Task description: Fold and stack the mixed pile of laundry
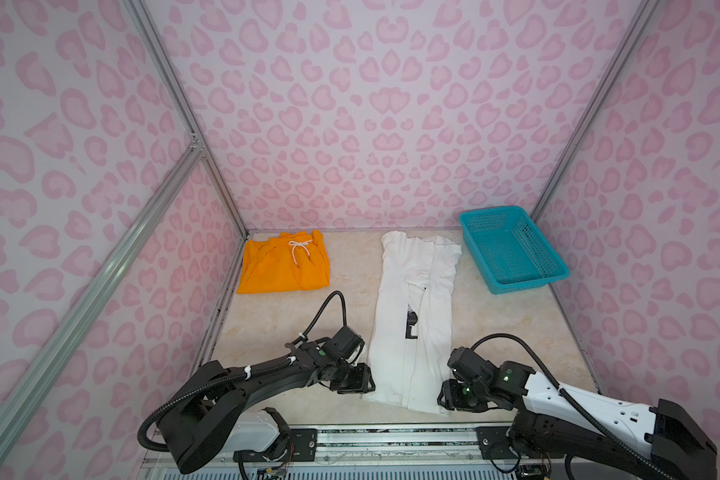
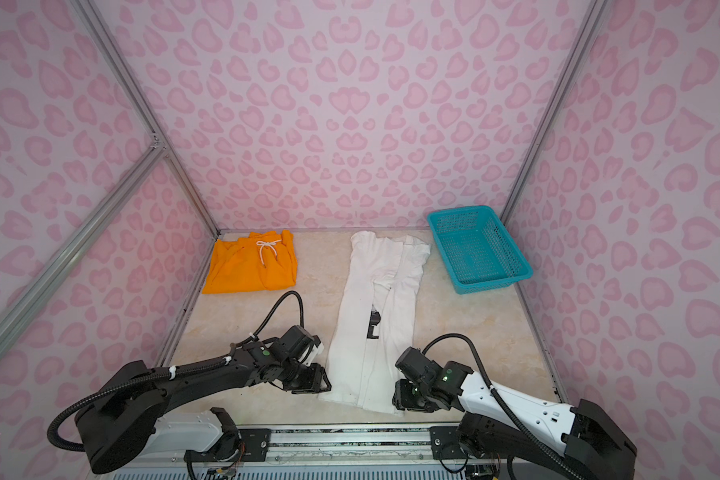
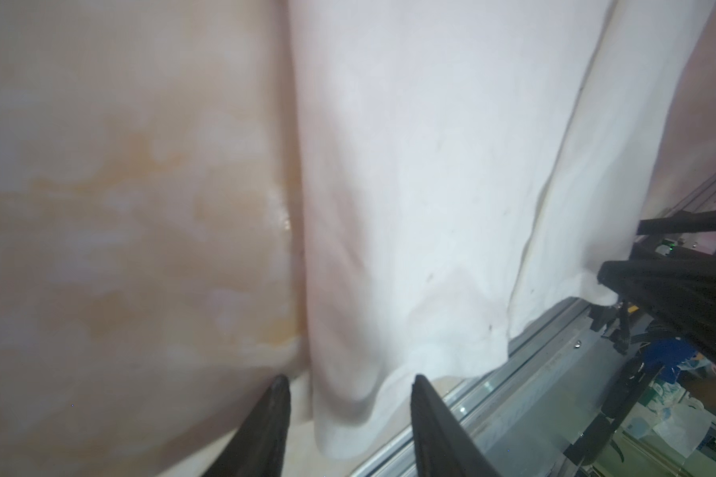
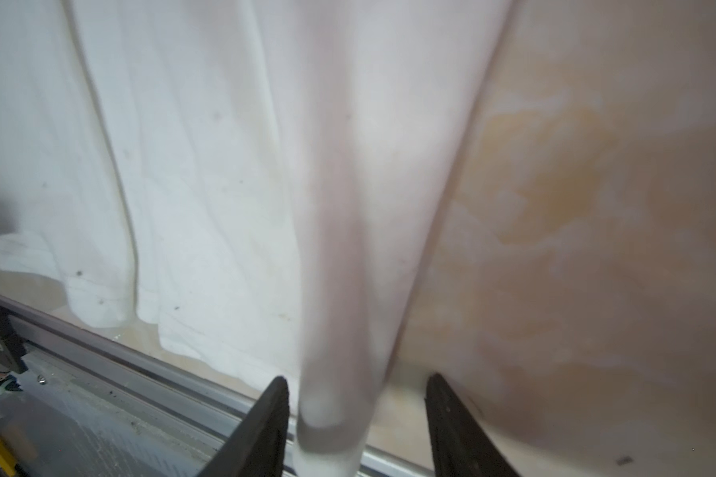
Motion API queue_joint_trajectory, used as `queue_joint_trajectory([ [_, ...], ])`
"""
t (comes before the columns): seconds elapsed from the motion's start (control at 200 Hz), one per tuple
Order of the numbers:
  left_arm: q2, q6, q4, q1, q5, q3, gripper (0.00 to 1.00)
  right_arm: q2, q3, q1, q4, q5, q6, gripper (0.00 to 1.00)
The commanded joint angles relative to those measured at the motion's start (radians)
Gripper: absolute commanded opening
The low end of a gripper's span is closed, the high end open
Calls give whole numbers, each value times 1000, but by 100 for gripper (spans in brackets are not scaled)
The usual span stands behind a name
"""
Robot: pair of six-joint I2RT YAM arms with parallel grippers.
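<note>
You have a big, flat beige table with a marble look (image 1: pixel 350 299). A long white cotton T-shirt (image 1: pixel 395 332) lies flat on it, with both sides folded in to make a narrow strip. It runs from the far edge almost to the near edge, a little right of the middle. A bit of its black-grey print (image 1: pixel 411 322) peeks out between the two folded flaps.

A teal plastic basket full of little holes (image 1: pixel 524 283) sits in the far right corner, just beside the shirt's top end. The bright orange soft shorts (image 1: pixel 275 270) lie folded in the far left corner, well apart from the shirt. Their white string (image 1: pixel 299 249) is tied on top.

Your left gripper (image 3: pixel 350 382) is at the shirt's near left corner. Its two black fingers stand apart with the hem between them, not pinched. Your right gripper (image 4: pixel 356 380) is at the near right corner. Its fingers stand apart too, with a blurry fold of white cloth between them.
</note>
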Motion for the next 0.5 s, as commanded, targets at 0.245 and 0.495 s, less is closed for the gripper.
queue_joint_trajectory([
  [0.245, 41, -76, -12, -49, -53, -20, 22, 48, -14, -2, -58, 10, 9, 22],
  [0.495, 11, -129, -112, -144, -76, 49, 3, 29, 127, 24, -263, 107, -23, 0],
])
